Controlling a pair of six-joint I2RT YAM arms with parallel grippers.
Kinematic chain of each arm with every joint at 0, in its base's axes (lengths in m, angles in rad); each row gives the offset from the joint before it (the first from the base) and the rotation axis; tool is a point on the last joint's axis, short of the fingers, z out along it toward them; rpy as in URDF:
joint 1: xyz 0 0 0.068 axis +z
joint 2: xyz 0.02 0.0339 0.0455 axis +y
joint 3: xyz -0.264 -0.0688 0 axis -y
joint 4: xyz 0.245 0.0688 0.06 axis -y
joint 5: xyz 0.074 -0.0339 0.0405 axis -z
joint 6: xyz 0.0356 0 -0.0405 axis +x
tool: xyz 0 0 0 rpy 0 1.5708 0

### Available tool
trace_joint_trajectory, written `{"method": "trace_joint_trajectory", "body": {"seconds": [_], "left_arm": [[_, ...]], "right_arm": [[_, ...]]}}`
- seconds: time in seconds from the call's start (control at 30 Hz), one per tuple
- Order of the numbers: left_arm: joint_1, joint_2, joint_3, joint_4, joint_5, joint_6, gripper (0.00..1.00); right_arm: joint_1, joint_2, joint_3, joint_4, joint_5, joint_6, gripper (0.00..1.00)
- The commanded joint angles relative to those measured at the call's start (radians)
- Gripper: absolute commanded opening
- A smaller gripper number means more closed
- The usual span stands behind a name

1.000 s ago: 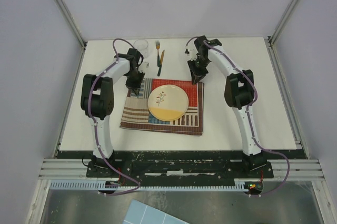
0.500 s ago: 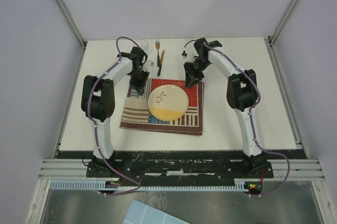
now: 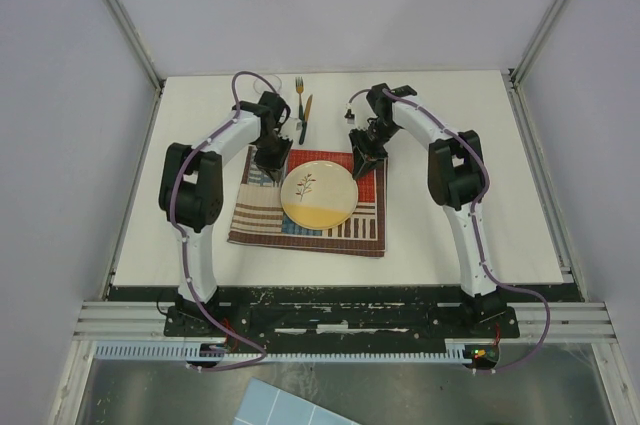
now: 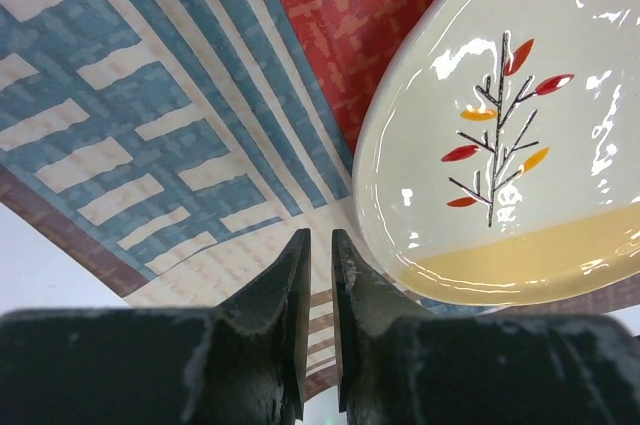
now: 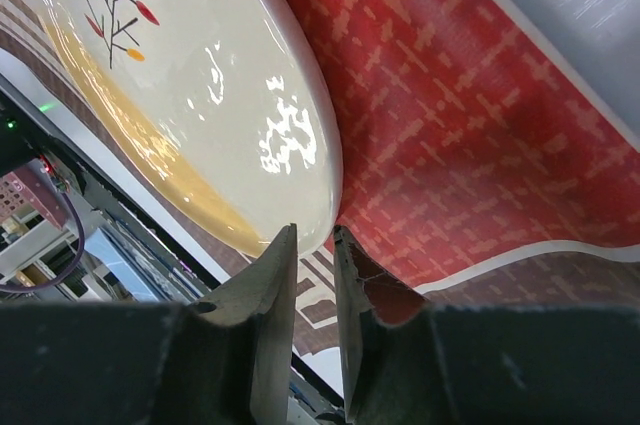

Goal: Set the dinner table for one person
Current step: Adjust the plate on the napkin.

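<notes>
White dinner table (image 3: 470,230), 1 plate (image 3: 318,195) on striped patchwork placemat (image 3: 256,217)

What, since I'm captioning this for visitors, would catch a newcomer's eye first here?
The cream plate with its leafy sprig, sitting centred on a red, blue and beige striped placemat on the white dinner table. Next, the two arms bent in from either side, left pincer and right pincer low over the mat's far edge, flanking the plate, jaws barely apart and empty.
</notes>
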Motion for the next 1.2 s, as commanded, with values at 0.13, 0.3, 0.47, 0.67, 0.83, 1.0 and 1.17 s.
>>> {"method": "trace_joint_trajectory", "body": {"seconds": [0.13,0.3,0.47,0.67,0.83,1.0,1.17], "left_arm": [[0.001,0.006,-0.009,0.030,-0.030,-0.009,0.21],[0.001,0.015,-0.001,0.034,-0.031,-0.009,0.25],[0.001,0.024,-0.003,0.039,-0.027,-0.009,0.27],[0.001,0.029,-0.005,0.044,-0.028,-0.010,0.27],[0.002,0.032,-0.019,0.054,-0.021,-0.011,0.27],[0.001,0.032,-0.024,0.054,-0.019,-0.011,0.27],[0.002,0.031,-0.026,0.055,-0.017,-0.011,0.27]], "right_arm": [[0.005,0.019,-0.012,0.012,-0.038,-0.012,0.32],[0.006,0.032,-0.006,0.014,-0.032,-0.012,0.35],[0.008,0.051,0.007,0.013,-0.032,-0.007,0.35],[0.023,0.068,0.014,0.016,-0.043,-0.003,0.31],[0.039,0.067,0.021,0.011,-0.044,-0.011,0.06],[0.048,0.055,0.024,0.009,-0.044,-0.016,0.02],[0.057,0.027,0.025,0.007,-0.043,-0.023,0.02]]}}
